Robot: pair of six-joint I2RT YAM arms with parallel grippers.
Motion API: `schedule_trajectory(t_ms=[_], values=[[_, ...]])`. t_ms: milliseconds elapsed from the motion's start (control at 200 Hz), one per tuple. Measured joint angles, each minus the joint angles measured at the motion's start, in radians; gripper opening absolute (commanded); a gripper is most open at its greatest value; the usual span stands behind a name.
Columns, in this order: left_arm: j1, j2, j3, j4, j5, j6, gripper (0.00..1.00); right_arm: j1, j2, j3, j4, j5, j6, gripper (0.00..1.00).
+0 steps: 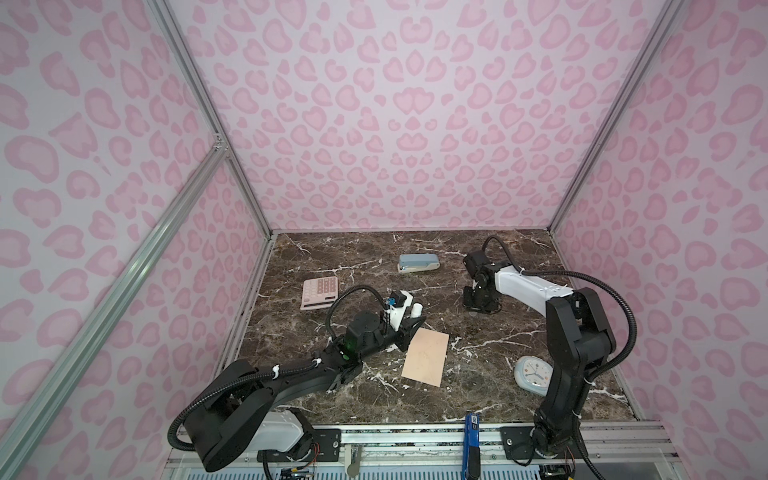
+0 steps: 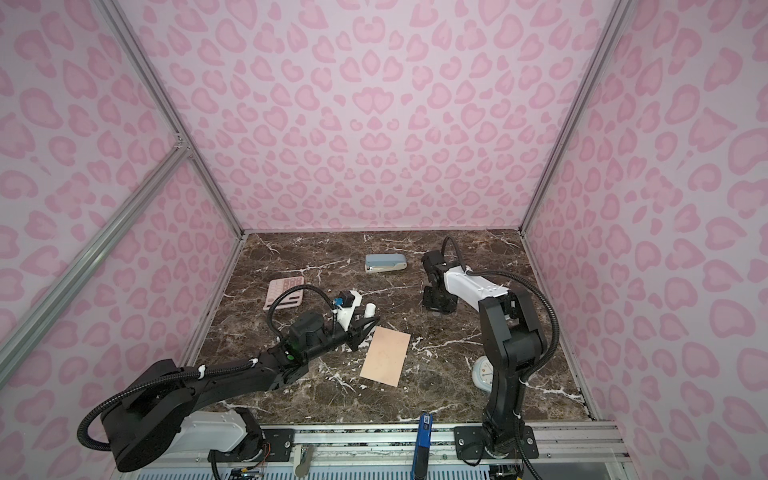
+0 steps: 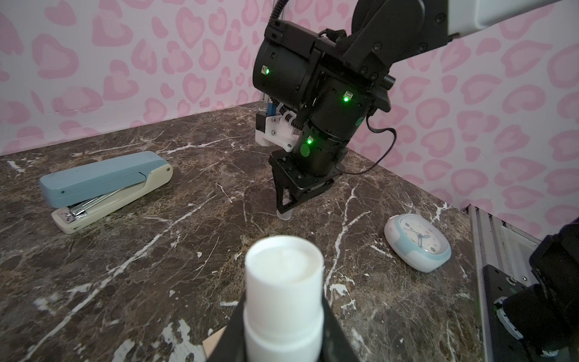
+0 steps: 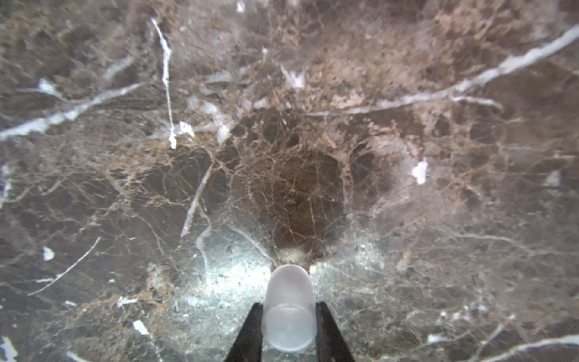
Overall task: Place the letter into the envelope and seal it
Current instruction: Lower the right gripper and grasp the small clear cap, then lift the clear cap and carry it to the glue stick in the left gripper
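Beside the envelope (image 1: 426,357), our left gripper (image 3: 282,329) clamps a white glue stick (image 3: 283,269); our right gripper (image 4: 289,329) pinches a translucent cap (image 4: 289,291) farther off.

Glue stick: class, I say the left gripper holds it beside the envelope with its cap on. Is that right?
Not quite. The left gripper does hold the glue stick beside the envelope, but the stick is uncapped: the left wrist view shows its open white end. The clear cap is in the right gripper, as the right wrist view shows.
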Motion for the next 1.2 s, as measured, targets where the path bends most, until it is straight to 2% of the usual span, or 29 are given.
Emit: schedule_trajectory(t_ms=[340,730,970,1200], values=[[-0.002,-0.040,0.002,-0.025,-0.008,0.004,0.04,0.024,-0.076,-0.007,-0.021,0.000,-0.002,0.27],[-0.003,-0.179,-0.023,-0.133,-0.093,0.053,0.04,0.139,-0.250,0.010,-0.085,-0.006,-0.052,0.27],[-0.003,-0.237,-0.050,-0.185,-0.131,0.084,0.04,0.167,-0.391,0.033,-0.113,-0.071,-0.101,0.27],[-0.003,-0.289,-0.061,-0.221,-0.133,0.147,0.04,0.177,-0.534,0.033,-0.144,-0.187,-0.143,0.26]])
